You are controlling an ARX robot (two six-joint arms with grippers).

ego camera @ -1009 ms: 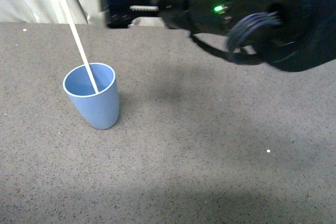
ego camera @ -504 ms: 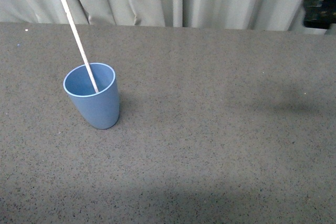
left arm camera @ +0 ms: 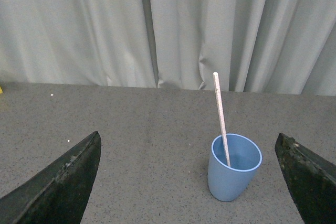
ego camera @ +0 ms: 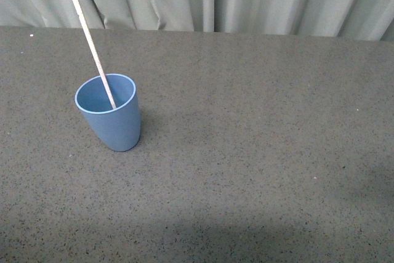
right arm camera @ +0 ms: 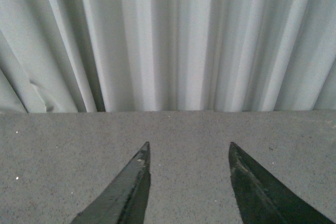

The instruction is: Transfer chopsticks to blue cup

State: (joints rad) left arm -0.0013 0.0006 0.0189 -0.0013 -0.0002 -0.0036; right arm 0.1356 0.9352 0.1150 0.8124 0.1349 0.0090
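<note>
Black left claw [left arm camera: 188,136] sits level over the table [ego camera: 258,152], spread wide and empty, facing the blue cup [ego camera: 111,115]. The right claw [right arm camera: 189,144], moderately parted and empty, faces the curtain [right arm camera: 157,40]. One cup stands left of centre in the front view. The chopsticks [ego camera: 92,47], a single stick, rest inside it, slanting to the upper left.

The blue cup [ego camera: 111,124] with its chopsticks [ego camera: 91,44] blocks the table [ego camera: 258,152] at left.

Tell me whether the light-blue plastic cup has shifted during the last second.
No. The light-blue plastic cup keeps its spot relative to the white speck on the grey table; the thin cream-white chopstick leans in it unchanged.
</note>
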